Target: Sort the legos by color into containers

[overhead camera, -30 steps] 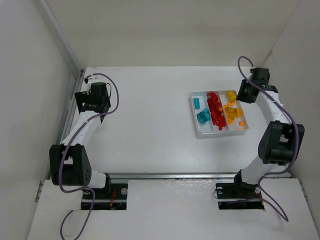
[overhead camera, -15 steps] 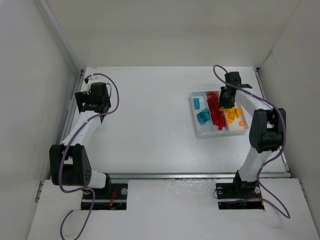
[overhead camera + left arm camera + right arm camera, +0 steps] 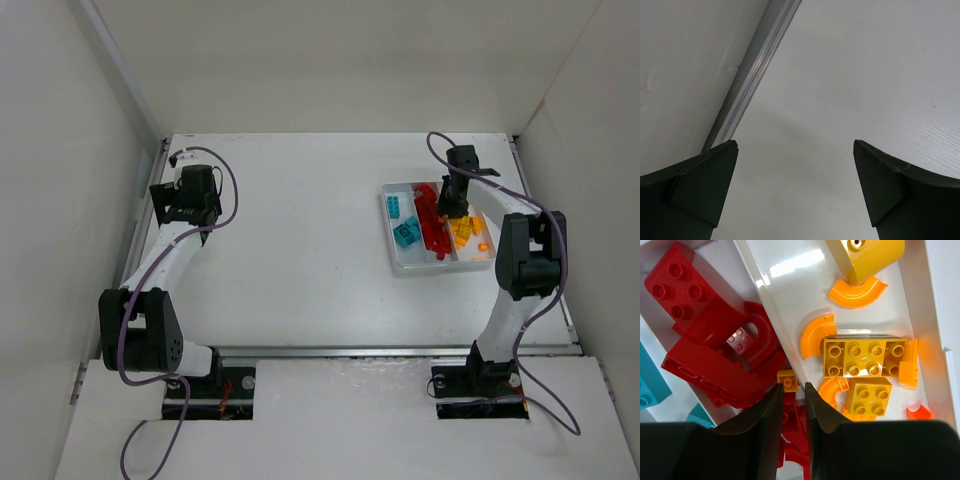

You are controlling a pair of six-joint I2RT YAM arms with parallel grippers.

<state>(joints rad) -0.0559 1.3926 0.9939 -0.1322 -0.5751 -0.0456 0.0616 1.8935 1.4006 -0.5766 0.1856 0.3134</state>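
The white tray (image 3: 440,268) sits at the right back of the table. Its left compartment holds teal legos (image 3: 405,233), the middle one red legos (image 3: 430,220), the right one yellow and orange legos (image 3: 464,228). My right gripper (image 3: 452,206) hangs over the divider (image 3: 767,300) between red (image 3: 705,340) and yellow (image 3: 862,357). Its jaws (image 3: 792,385) stand a narrow gap apart. A tiny one-stud orange lego (image 3: 787,380) lies at their tips on the red side, against the left finger, apart from the right one. My left gripper (image 3: 172,205) is open and empty (image 3: 795,145) over bare table.
A metal rail (image 3: 747,75) runs along the table's left edge under the left gripper, with the side wall beyond it. White walls close in the table at the back and right. A teal piece (image 3: 650,385) shows at the right wrist view's left edge.
My right arm swung from the back right corner left over the tray, then moved lower there. The left arm has not moved.
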